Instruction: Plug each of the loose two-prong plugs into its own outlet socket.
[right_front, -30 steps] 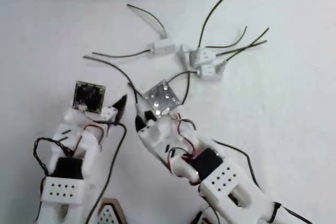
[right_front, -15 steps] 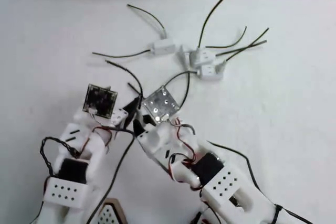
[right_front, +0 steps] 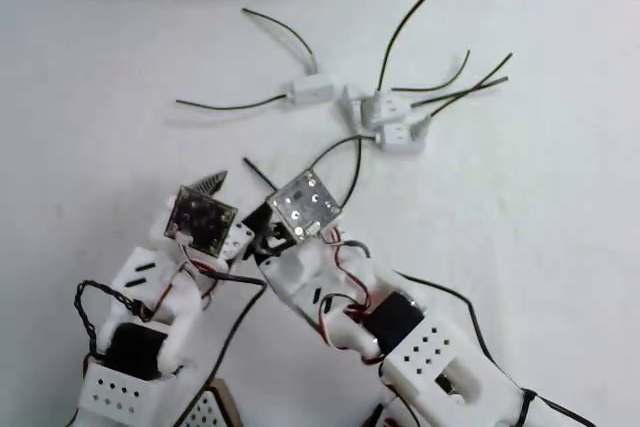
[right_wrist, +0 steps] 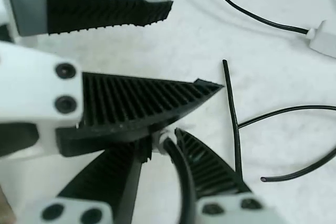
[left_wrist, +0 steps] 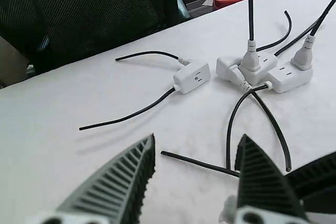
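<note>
The white bench (right_front: 560, 147) carries the outlet sockets, the free outlet socket (left_wrist: 191, 76) well apart from both arms. The left gripper (left_wrist: 198, 145) hangs with jaws apart just beside the right gripper (right_wrist: 160, 145), which is clamped on the white plug body of a thin black cord (right_wrist: 186, 182). It looks light and floppy to me, better gripped at the stiff plug body. A stray cord (left_wrist: 126, 116) lies in the path.

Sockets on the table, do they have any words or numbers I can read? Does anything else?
No words, numbers or signs can be read anywhere.
Sockets: only plain slots, no print.
Cable of the plug in the right gripper: plain black, no print.
</note>
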Controlling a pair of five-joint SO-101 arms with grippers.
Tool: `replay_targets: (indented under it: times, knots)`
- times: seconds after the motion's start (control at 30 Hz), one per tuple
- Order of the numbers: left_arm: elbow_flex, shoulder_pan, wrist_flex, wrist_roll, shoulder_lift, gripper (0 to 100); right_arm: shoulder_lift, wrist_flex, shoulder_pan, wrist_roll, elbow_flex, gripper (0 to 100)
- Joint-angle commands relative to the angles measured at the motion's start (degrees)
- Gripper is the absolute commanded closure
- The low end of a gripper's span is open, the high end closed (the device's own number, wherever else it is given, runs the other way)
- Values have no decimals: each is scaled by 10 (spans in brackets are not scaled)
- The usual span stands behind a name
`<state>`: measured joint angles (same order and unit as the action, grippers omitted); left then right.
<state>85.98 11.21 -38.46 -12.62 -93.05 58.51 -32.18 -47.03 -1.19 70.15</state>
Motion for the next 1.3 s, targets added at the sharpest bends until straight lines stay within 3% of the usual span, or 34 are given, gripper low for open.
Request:
replay_targets:
  times: [0.0,0.17,0.5,0.67,0.93,1.07,1.27]
  knots:
    - [-18,-16,-10,-4,-11,752,15,14,21,-2,-8,981]
    - [-20,-55,-39,-4,-10,751,37,82,146,-7,-7,981]
    - [-87,-50,-144,-72,21,710,36,198,354,-127,-6,981]
    - [-207,-2,-177,-95,189,709,36,216,387,-136,-5,981]
    - [-321,149,-187,-268,451,709,36,222,430,-136,-8,981]
    - [-323,210,-134,-324,541,709,36,234,443,-136,-7,981]
    - [-326,259,-14,-332,659,709,36,237,443,-136,-6,981]
